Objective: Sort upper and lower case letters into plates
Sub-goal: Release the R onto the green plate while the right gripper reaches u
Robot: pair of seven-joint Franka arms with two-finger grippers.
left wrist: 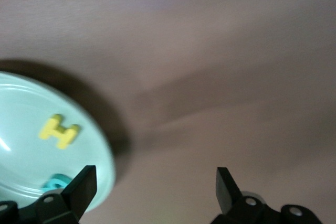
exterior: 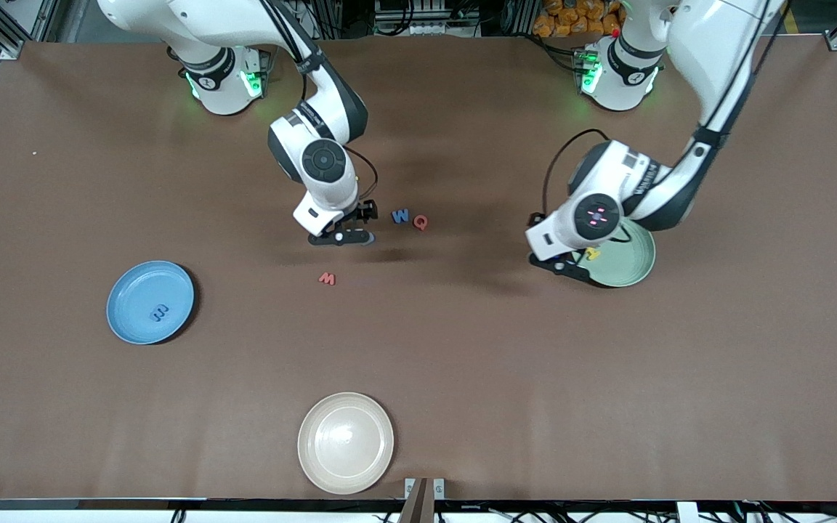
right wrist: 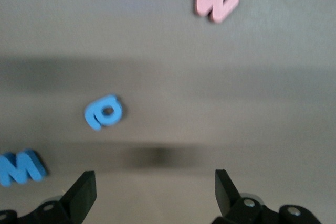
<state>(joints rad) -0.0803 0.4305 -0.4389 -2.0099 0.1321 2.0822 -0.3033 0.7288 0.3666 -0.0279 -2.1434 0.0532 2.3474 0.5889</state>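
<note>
Loose letters left on the table: a blue W (exterior: 399, 216) and a red Q (exterior: 421, 222) side by side near table centre, and a red w (exterior: 327, 278) alone, nearer the front camera. The right wrist view also shows a small blue lowercase letter (right wrist: 104, 112) lying flat between the blue W and the red w; in the front view the right gripper hides it.

That small blue letter is what the next move likely turns on. The right gripper (exterior: 342, 237) hangs low right over this cluster, fingers spread wide, nothing between them. In the wrist view the letter sits off the gap's centre line, toward the blue W's side, so the gripper needs a short shift before coming down. Its stem direction is too blurred to call.

The right arm is clearly the closer one to all these letters.

Plates: the blue plate (exterior: 150, 302), toward the right arm's end, holds one dark blue letter (exterior: 160, 314). The mint green plate (exterior: 625, 256), toward the left arm's end, holds a yellow letter (left wrist: 59, 131) and a teal one (left wrist: 54, 184).

The left gripper (exterior: 562, 264) is over the mint plate's rim, jaws wide apart and empty, well apart from the loose letters.

A cream plate (exterior: 346, 443) sits nearest the camera, unused.
</note>
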